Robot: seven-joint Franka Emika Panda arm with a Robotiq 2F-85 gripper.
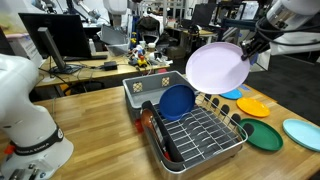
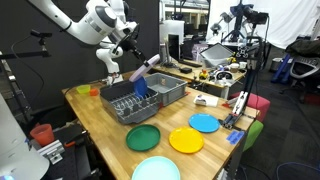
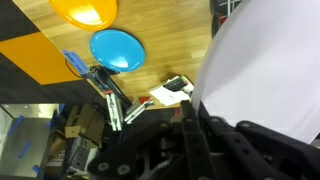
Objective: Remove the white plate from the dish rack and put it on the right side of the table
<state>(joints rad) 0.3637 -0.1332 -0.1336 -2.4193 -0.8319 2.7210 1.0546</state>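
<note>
My gripper (image 1: 246, 50) is shut on the rim of the white plate (image 1: 215, 66) and holds it tilted in the air above the far end of the dish rack (image 1: 205, 135). In an exterior view the plate shows edge-on (image 2: 145, 68) below the gripper (image 2: 131, 50), over the rack (image 2: 128, 106). In the wrist view the white plate (image 3: 265, 70) fills the right side, its edge between my fingers (image 3: 192, 112). A dark blue plate (image 1: 176, 102) still stands in the rack. The wooden table (image 1: 100, 110) lies below.
A grey tub (image 1: 150, 88) stands behind the rack. Orange (image 1: 252, 105), green (image 1: 264, 134) and light-blue (image 1: 302, 132) plates lie on the table beside the rack. The wrist view shows the orange plate (image 3: 85, 10) and a light-blue plate (image 3: 117, 48).
</note>
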